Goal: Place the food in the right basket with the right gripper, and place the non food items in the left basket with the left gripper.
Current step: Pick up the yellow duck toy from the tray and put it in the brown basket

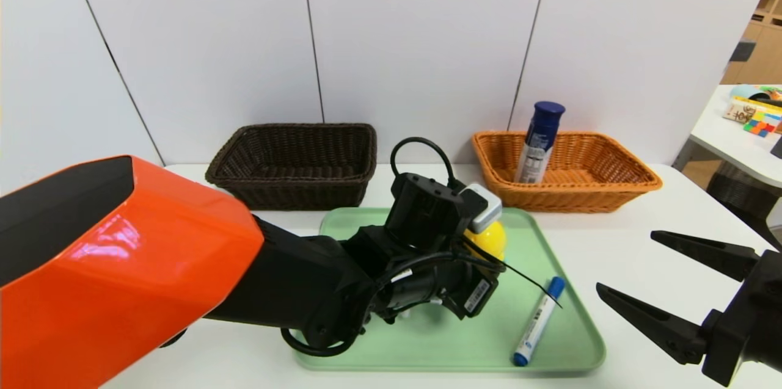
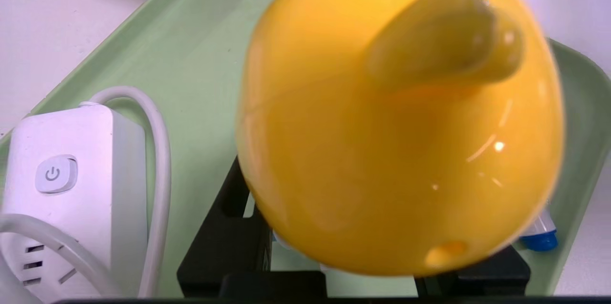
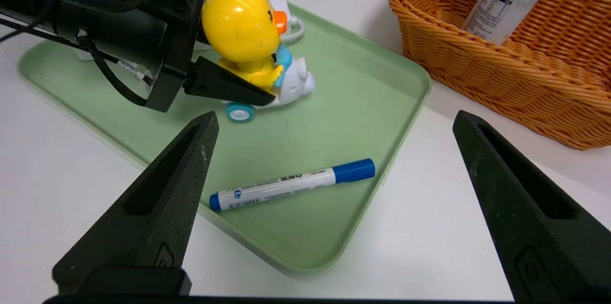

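I have the left claw [image 3: 229, 75] clenched on the duck toy [image 3: 246, 39] over the green tray [image 1: 568, 340]. The dark basket [image 1: 293, 163], which I judge the duck's destination, lies beyond and to the left, and looks empty. The right claw [image 1: 666, 282] hangs released above the tabletop [image 1: 611, 236]. The can [image 1: 539, 141] stands in the orange basket [image 1: 611, 184]. The marker [image 3: 291, 183] and power strip [image 2: 71, 189] remain on the tray.

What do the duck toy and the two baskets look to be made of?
Duck toy: glossy hard plastic, by the sharp highlights on its yellow head. Right basket: orange-tan woven wicker, the strands plainly visible; natural or synthetic, unclear. Left basket: the same weave in dark brown, matte.
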Tool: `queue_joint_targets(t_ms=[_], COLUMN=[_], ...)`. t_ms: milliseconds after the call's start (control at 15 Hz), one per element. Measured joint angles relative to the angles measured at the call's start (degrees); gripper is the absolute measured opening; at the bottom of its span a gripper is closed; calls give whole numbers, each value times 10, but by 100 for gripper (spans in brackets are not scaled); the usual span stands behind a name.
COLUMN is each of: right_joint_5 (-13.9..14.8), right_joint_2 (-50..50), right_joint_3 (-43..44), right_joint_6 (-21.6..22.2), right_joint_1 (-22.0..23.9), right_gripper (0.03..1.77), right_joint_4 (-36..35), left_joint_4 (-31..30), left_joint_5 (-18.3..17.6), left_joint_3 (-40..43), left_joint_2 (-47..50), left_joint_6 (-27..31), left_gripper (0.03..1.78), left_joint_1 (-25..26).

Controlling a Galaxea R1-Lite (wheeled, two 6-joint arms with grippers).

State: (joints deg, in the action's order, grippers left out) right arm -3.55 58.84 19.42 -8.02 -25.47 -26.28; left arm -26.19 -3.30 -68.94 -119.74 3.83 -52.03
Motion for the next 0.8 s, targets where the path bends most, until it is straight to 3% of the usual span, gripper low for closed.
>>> queue_joint_targets(t_ms=[333, 800], right_joint_5=[0, 1], right_joint_2=[1, 1], right_joint_3=[0, 0], right_joint_6=[0, -2], right_joint_1=[-1, -7], right_gripper=[169, 169], right_joint_4=[0, 11], left_joint_4=[3, 49], left_joint_5=[0, -1], left_joint_3=[-4, -22], left_joint_2=[36, 142], left_joint_6=[8, 91], left_gripper=[76, 75], left_joint_1=[0, 12])
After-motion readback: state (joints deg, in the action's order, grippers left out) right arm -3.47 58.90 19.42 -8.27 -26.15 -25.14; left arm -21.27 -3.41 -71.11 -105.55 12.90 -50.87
